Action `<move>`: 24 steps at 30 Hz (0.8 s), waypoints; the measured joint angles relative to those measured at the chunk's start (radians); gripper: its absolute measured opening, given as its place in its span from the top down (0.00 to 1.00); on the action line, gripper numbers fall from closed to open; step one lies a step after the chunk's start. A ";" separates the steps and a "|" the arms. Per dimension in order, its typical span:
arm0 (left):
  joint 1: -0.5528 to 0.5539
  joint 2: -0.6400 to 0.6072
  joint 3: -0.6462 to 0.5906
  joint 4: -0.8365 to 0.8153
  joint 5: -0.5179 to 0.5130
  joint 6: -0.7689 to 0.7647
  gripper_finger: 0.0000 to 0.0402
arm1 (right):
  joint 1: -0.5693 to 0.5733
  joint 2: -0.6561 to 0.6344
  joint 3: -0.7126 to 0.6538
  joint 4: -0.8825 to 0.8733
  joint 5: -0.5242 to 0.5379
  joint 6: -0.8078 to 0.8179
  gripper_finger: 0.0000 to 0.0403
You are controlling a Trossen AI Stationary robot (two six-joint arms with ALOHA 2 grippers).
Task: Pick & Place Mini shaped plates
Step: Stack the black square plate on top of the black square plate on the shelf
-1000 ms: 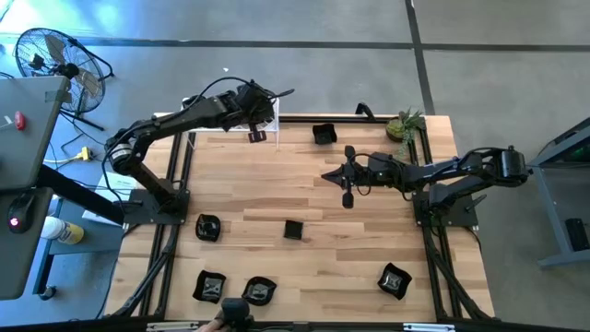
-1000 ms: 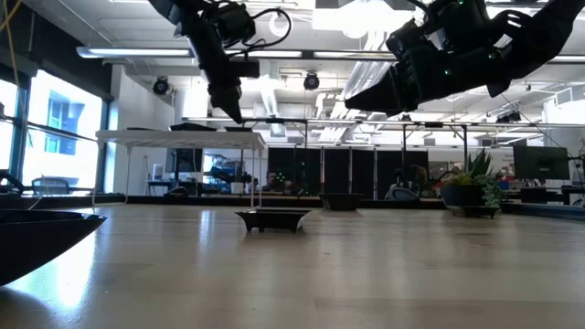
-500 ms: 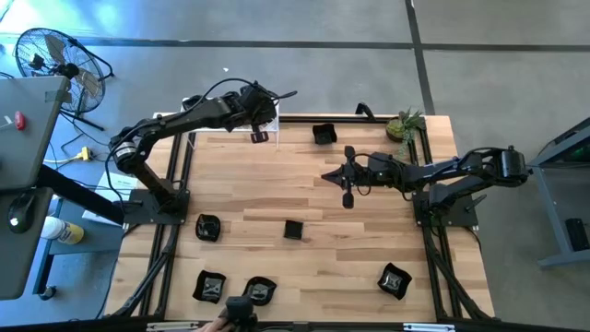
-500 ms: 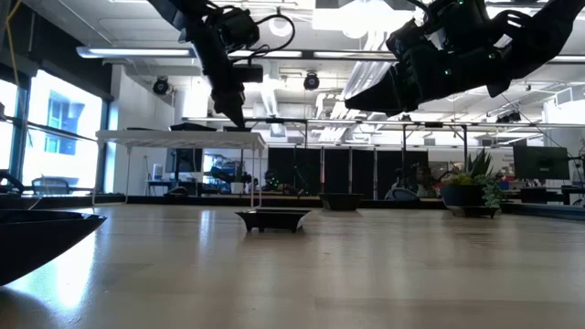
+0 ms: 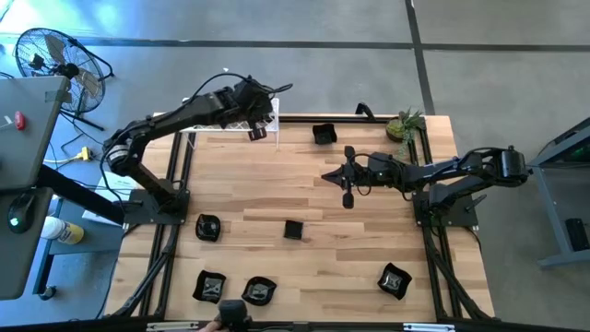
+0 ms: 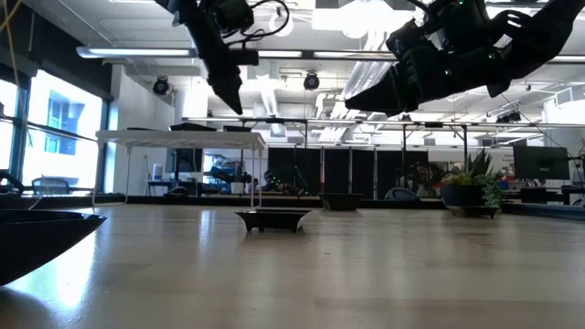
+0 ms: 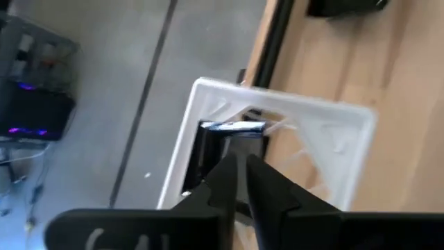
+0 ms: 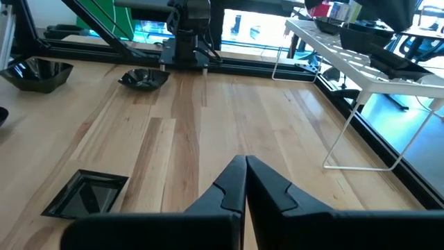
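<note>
I can't make out a single readable word, number, brand or sign from any of my camera feeds. The screens in the room behind the table are lit, but whatever they display is too small and blurred for me to read.

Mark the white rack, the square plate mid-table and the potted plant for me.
white rack (image 7: 347, 121), left wrist view, frame corner.
square plate (image 5: 293, 230), high view, its centre.
potted plant (image 5: 403, 124), high view, its leaves.

2 dark jointed arms (image 5: 166, 124), black looping cables, tapered black pincer fingers (image 8: 229, 191).
</note>
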 joint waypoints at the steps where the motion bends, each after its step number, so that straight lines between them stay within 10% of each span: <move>1: 0.000 0.000 0.005 -0.006 0.010 -0.003 0.91 | 0.000 0.000 0.000 0.000 0.000 0.000 0.98; 24: 0.000 0.061 0.005 -0.040 -0.029 0.024 0.87 | 0.000 0.000 0.000 0.000 0.000 0.000 0.99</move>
